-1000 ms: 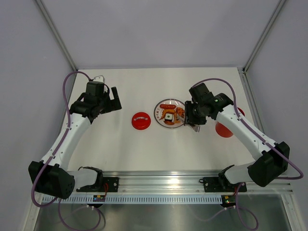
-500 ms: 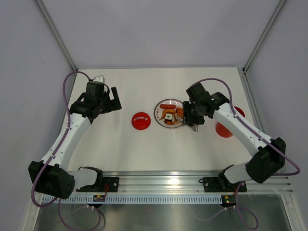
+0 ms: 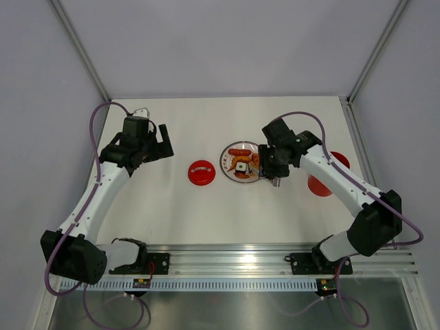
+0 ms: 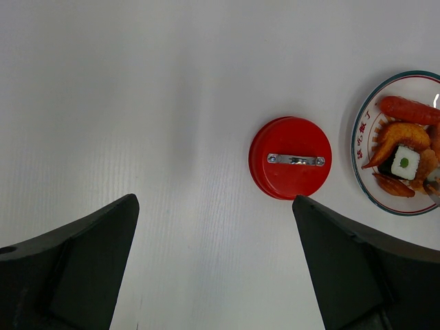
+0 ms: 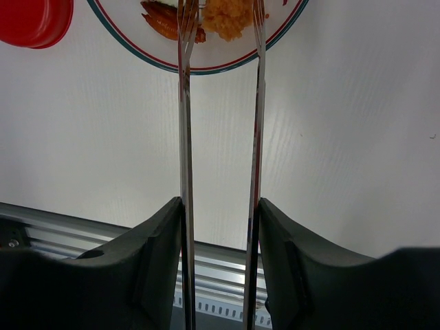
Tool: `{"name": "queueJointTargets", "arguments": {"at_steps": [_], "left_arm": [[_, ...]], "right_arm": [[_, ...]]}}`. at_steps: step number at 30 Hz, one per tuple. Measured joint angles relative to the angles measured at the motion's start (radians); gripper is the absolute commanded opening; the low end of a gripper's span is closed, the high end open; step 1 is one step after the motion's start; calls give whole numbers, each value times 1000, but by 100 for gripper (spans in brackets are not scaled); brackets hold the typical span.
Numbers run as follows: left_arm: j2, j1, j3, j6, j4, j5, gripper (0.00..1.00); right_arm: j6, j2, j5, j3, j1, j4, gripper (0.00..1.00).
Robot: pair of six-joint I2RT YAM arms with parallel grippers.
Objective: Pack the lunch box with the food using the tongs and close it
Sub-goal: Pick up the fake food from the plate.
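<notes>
My right gripper (image 5: pixel 220 206) is shut on the slim metal tongs (image 5: pixel 184 137), one finger pressing each arm. The tong tips reach over the white plate (image 5: pixel 206 69) and straddle an orange fried piece (image 5: pixel 230 17) without squeezing it. From above, the right gripper (image 3: pixel 273 168) hangs at the plate's (image 3: pixel 225 159) right edge, beside the sausage (image 3: pixel 240 152) and the black-and-white roll (image 3: pixel 241 166). The red lunch box (image 3: pixel 317 184) stands right of that arm, partly hidden by it. Its lid (image 3: pixel 201 172) lies flat left of the plate. My left gripper (image 3: pixel 165 141) is open and holds nothing.
In the left wrist view, bare table lies between the open left gripper (image 4: pixel 213 206) and the lid (image 4: pixel 290 167), with the plate (image 4: pixel 357 137) at the right. The metal rail (image 3: pixel 234 260) runs along the near table edge. Grey walls enclose the table.
My right arm has shifted a little to the left, bringing the tong tips further over the plate. The left arm, lid and lunch box have not moved.
</notes>
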Motion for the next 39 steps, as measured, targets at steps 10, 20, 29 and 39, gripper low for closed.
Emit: {"name": "queueJointTargets", "arguments": {"at_steps": [10,20,29,39], "left_arm": [[0,0,0,0,0,0,99],[0,0,0,0,0,0,99],[0,-1,0,0,0,0,99],[0,-2,0,0,0,0,99]], "right_arm": [[0,23,3,0,0,23,53],[3,25,35,-4,2,23,52],[7,32,34,-22,9,22,58],[7,39,34,-23,29,23,54]]}}
